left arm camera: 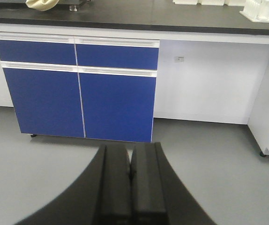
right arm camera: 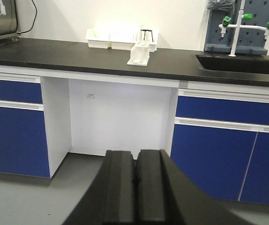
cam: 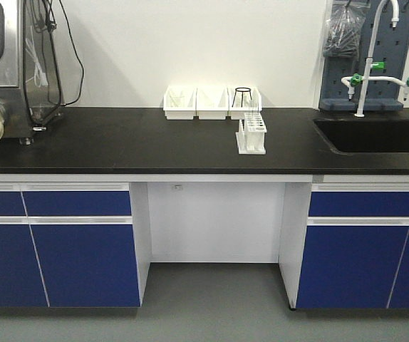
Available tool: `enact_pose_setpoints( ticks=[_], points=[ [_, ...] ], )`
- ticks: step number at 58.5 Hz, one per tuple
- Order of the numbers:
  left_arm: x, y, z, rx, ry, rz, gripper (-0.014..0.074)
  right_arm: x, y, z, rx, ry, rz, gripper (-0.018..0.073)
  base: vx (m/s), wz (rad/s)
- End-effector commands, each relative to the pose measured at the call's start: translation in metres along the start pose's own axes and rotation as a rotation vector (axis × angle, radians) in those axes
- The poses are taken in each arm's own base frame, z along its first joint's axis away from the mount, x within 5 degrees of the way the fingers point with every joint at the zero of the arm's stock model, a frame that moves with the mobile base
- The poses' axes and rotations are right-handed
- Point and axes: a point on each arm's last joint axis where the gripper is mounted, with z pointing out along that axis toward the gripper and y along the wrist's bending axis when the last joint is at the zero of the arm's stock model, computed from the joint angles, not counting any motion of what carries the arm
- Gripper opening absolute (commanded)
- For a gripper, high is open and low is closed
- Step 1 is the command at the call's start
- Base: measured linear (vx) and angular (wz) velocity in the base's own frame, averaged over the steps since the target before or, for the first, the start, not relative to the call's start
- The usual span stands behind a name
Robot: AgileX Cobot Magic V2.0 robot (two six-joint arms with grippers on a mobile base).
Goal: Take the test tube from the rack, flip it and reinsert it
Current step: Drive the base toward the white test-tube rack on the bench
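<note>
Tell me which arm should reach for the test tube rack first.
Probably right. The test tube rack sits almost straight ahead of the right gripper; for the left gripper it lies at the far upper-right edge of view.

We hold our black, flat-fingered left gripper (left arm camera: 130, 154) at the bottom centre of its wrist view, jaws pressed together; our matching black right gripper (right arm camera: 137, 159) sits likewise, jaws pressed together.

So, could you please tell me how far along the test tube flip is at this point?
Nothing looks done yet. The rack stands on the counter, before the white bins. Left hand and right hand are shut, empty, well back from it. Approach, pull, flip, reinsert all remain.
</note>
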Motion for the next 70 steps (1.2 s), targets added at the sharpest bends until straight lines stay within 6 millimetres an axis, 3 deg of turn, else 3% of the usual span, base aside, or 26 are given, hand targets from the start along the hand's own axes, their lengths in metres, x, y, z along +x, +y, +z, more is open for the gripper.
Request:
enact_pose_setpoints(
  ticks=[1,70],
  points=[
    [-0.0082,-0.0018,-0.0011,0.023,-0.095,-0.003,-0.0006,-0.0082,0.0002,-0.0011,0.0,-0.097,-0.02,-0.0008,0.11,0.07],
    [-0.0082,-0.0018,-0.0011,0.023,-0.095,-0.003,-0.0006,-0.0082,0.0002,-0.0011,0.0,-0.097,-0.02,-0.0008,0.06,-0.06]
  ],
)
